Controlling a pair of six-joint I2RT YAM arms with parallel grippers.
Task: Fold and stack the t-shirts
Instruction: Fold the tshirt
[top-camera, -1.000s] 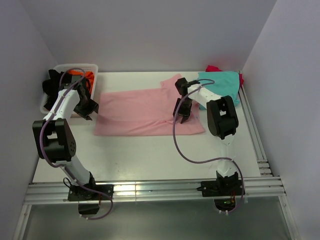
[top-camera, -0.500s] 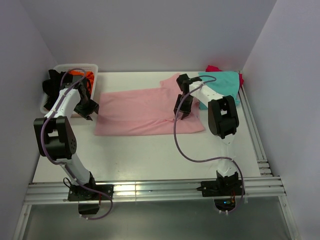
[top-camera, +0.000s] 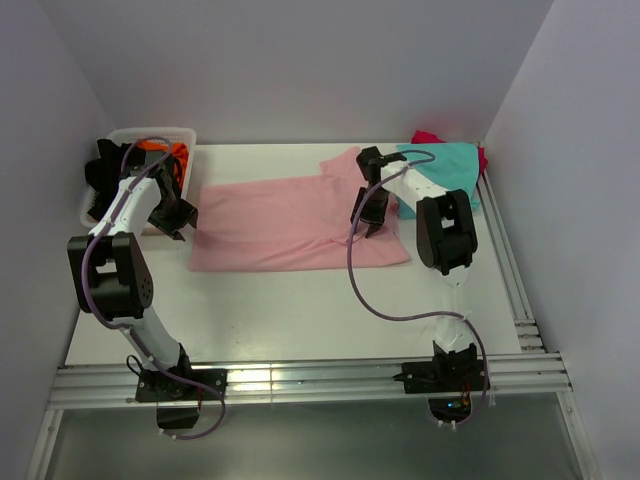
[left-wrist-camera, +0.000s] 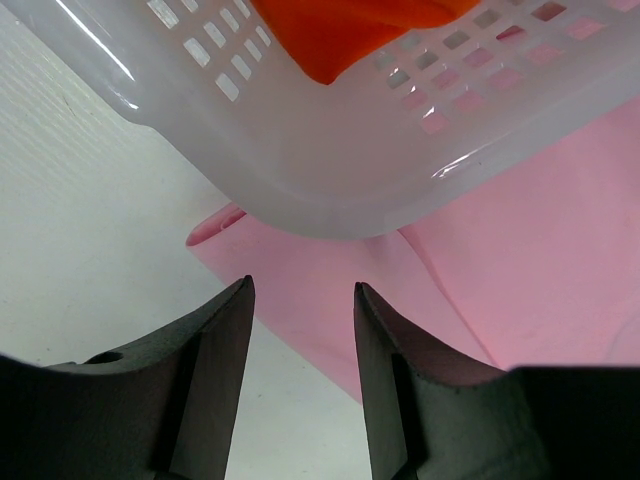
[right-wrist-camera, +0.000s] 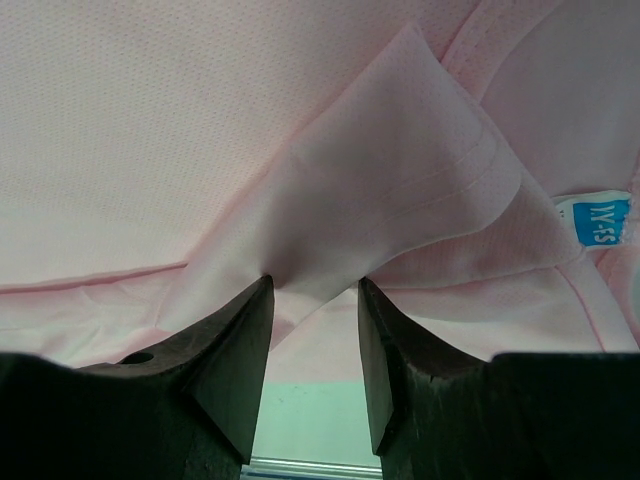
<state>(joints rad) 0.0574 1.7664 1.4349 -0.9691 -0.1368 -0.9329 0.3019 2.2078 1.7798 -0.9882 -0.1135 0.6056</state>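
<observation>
The light pink t-shirt (top-camera: 280, 225) lies spread flat mid-table (top-camera: 300, 310). Only the right wrist view shows the right gripper (right-wrist-camera: 314, 290) part open over a raised sleeve fold near the blue label (right-wrist-camera: 594, 220). The left wrist view shows the left gripper (left-wrist-camera: 301, 300) spread and empty over the shirt's left edge — just beside the white basket (left-wrist-camera: 330, 180). Bare table lies on the near side; the teal t-shirt (top-camera: 450, 165) occupies the far right corner.

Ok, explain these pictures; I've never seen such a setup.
Two robot arms are bolted to a table, each ending in a two-finger hand. One picture looks down from above; two come from wrist cameras. A light pink t-shirt lies spread out, a teal shirt over a magenta shirt at far right. The white basket, far left, holds a black shirt and an orange shirt. The right hand is part open at a fold of the pink shirt; the left hand hangs open, empty, by the basket.
</observation>
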